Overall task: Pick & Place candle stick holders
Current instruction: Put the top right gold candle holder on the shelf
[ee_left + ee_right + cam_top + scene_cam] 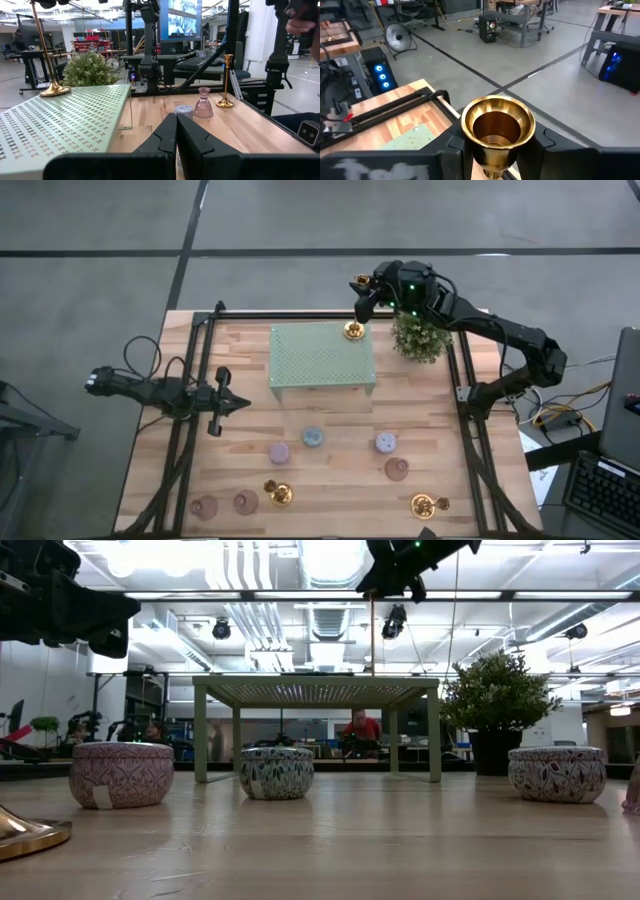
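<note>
Gold shows right up against the right wrist camera: the cup top of a candlestick (498, 125), between the right gripper's (496, 145) part-open fingers. From above, that candlestick's round base (353, 331) sits on the far right corner of the pale green perforated stand (322, 358), its stem upright, with the right gripper's fingers around the top above it, not yet gripping. A bushy potted plant (419, 337) stands just beside the stand on the right.

On the wooden desk (330, 490) the left gripper (238, 405) hovers near the stand's left edge, fingers (165, 137) closed together on nothing.

Two more gold candlesticks stand near the front edge, one left of centre (279, 493) and one to the right (425, 504). Six small round holders lie between stand and front edge: a pale blue one (313, 438), a lilac one (280, 452), another pale one (386, 443), a pink one (397, 469), and two pink ones at front left (246, 502) (205, 507)
</note>
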### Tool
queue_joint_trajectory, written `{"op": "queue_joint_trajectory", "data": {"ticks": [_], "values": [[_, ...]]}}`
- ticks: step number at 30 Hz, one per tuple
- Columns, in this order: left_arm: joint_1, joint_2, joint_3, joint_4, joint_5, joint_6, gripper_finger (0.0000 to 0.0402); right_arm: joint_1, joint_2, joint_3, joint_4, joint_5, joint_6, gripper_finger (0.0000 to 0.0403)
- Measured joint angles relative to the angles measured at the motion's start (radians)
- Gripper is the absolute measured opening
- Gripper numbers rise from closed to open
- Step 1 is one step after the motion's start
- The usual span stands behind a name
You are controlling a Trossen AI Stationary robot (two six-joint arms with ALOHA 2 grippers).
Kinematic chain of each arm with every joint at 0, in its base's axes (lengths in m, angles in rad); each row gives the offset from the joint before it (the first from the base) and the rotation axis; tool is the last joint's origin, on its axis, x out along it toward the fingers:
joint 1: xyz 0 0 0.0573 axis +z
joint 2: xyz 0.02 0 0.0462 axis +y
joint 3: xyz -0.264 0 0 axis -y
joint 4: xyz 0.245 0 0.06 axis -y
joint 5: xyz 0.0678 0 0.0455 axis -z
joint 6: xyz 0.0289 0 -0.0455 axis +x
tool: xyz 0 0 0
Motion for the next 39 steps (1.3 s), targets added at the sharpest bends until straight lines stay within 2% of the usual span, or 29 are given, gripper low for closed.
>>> {"op": "queue_joint_trajectory", "data": {"ticks": [11,24,30,39], "values": [[0.0,0.0,0.0,0.0,0.0,0.0,0.0014,0.001,0.002,0.0,-0.025,-0.002,-0.013,0.0125],[0.0,0.0,0.0,0.0,0.0,0.0,0.0014,0.001,0.004,0.0,-0.048,-0.004,-0.039,0.0123],[0.0,0.0,0.0,0.0,0.0,0.0,0.0014,0.001,0.001,-0.001,-0.091,-0.004,-0.036,0.0156],[0.0,0.0,0.0,0.0,0.0,0.0,0.0014,0.001,-0.002,0.0,-0.135,-0.004,-0.034,0.0234]]}}
